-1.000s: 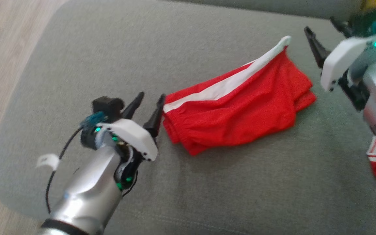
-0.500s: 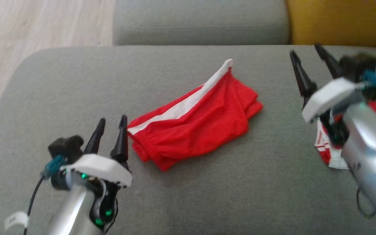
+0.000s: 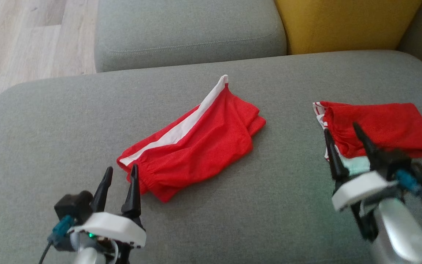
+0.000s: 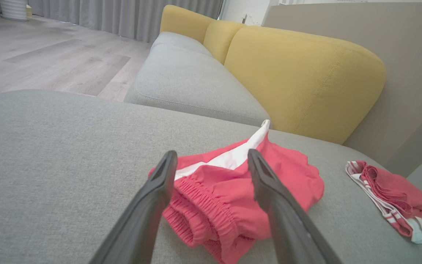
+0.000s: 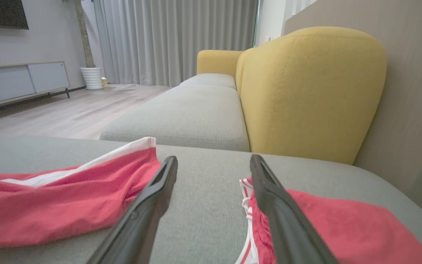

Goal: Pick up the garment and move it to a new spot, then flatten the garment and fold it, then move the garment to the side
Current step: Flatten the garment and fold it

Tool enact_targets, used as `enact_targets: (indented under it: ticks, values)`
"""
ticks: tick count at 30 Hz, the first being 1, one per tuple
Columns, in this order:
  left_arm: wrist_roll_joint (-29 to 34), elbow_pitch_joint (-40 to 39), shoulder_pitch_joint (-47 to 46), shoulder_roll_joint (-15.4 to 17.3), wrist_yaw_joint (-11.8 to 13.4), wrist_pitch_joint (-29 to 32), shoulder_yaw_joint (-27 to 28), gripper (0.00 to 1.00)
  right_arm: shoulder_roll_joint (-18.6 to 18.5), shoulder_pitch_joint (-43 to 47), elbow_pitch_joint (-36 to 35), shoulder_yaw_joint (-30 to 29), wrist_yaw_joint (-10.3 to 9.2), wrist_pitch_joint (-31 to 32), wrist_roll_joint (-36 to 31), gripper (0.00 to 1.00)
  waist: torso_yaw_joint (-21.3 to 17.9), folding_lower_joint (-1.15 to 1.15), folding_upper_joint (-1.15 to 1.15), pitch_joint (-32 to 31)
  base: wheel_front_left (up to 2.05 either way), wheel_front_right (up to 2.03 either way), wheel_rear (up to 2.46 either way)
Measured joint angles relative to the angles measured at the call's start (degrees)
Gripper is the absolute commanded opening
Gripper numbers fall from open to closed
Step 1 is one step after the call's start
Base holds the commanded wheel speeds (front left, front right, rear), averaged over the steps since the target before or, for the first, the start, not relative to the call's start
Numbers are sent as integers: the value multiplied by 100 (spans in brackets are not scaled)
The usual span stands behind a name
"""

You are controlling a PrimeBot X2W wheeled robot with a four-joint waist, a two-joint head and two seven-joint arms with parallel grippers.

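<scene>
While the left tool (image 3: 121, 168) and right tool (image 3: 341, 128) are held spread and empty, the red garment (image 3: 196, 146) is laid on the sofa (image 3: 50, 128) just beyond the left tool's tips

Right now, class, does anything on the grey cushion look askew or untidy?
Yes. The red shorts lie slanted across the cushion, loosely folded: one white-striped corner pokes up and the layers' edges do not line up.

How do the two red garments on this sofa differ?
The middle garment has one broad white stripe; the right garment has thin red-and-white striped edging. The middle garment lies slantwise; the right garment lies nearly level. Both are red, folded, on the grey cushion.
</scene>
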Motion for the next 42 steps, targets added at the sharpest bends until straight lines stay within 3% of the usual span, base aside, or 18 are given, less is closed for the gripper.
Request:
enact_targets:
  ticks: [8, 19, 24, 29, 38, 42]
  values:
    - [506, -119, 360, -113, -147, 0, 253, 100, 506, 1013, -828, -651, 0, 255, -711, 100, -78, 0, 0, -21, 0, 0, 0]
    - [554, -141, 371, -141, -250, 1, 314, 100, 682, 1201, -1351, -804, 0, 778, -609, 100, 88, 0, 0, 147, 0, 0, 0]
    - [481, -167, 256, -151, -248, 1, 168, 100, 782, 1145, -1367, -877, 0, 1290, 398, 100, 273, 0, 0, 367, 0, 0, 0]
    - [481, -154, 68, -151, -300, 0, 52, 100, 783, 627, -1002, -907, -1, 1918, 2025, 100, 529, 0, 0, 633, 0, 0, 0]
    - [316, -85, -302, -162, -342, 0, -369, 100, 777, -690, 654, -1115, -1, 2584, 4005, 100, 1170, 0, 0, 1025, 0, 0, 0]
    - [120, -103, -411, -162, -287, 0, -744, 100, 771, -1433, 1791, -1350, -1, 2514, 4152, 100, 1557, 0, 0, 1184, 0, 0, 0]
